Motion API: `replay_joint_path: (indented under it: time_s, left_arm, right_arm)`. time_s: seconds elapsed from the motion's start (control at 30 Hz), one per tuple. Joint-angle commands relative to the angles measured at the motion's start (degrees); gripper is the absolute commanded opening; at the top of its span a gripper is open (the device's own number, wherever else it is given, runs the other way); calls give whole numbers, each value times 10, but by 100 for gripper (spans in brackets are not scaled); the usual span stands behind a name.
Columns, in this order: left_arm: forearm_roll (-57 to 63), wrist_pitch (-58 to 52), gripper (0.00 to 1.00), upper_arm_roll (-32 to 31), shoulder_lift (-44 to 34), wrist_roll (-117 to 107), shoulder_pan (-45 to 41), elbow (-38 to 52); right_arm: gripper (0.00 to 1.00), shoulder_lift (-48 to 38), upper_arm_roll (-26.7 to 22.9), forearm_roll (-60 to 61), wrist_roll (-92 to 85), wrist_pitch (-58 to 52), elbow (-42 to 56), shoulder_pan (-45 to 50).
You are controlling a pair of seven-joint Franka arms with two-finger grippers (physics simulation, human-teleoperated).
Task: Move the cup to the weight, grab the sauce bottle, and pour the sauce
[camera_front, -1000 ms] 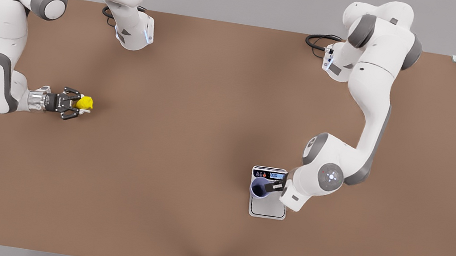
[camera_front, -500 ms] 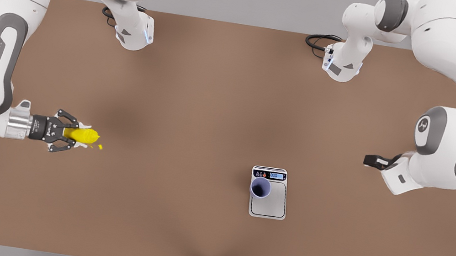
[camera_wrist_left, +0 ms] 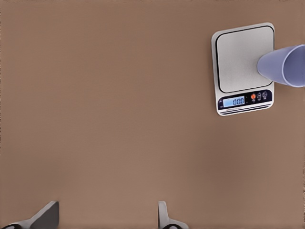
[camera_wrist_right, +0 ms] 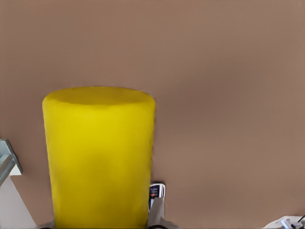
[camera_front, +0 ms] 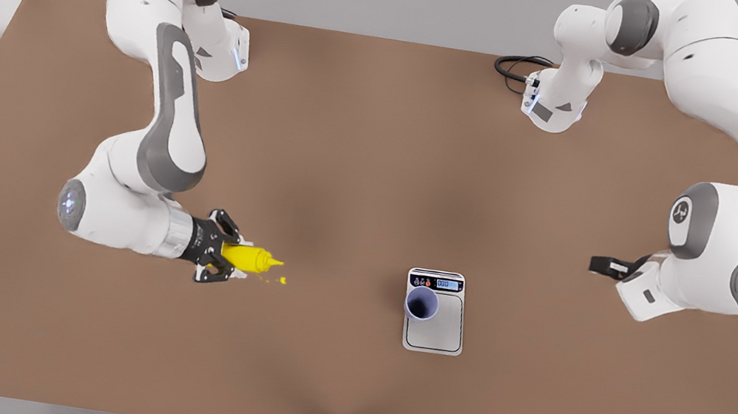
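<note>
Over open table (camera_front: pixel 347 158), right end effector (camera_front: pixel 231 259) clamping sauce bottle (camera_front: pixel 249 259); left end effector (camera_front: pixel 600 262) agape

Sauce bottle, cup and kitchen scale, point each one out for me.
sauce bottle (camera_front: pixel 246 258): front view, on its yellow body.
cup (camera_front: pixel 422 304): front view, on its dark inside.
kitchen scale (camera_front: pixel 444 328): front view, on the bare metal plate.

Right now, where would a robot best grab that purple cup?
Probably the wall of the cup near the rim, jaws closing from the front view's right. It stands upright on the scale and widens upward, resisting slipping. The open left gripper waits there; the right gripper holds the sauce bottle.
</note>
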Motion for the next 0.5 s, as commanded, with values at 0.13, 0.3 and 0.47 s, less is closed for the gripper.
replay_joint_path:
  time_s: [0.13, 0.3, 0.47]
  left_arm:
    - [4, -1, 100, 3, -3, -6, 0, 0]
    - [4, 0, 100, 3, -3, -7, 0, 2]
    - [4, -1, 100, 3, -3, -7, 0, 2]
  right_arm:
    - [21, 83, -31, -7, 25, 85, 119, 99]
    - [21, 160, -53, -21, 25, 156, 197, 163]
    - [21, 211, -77, -23, 24, 313, 213, 203]
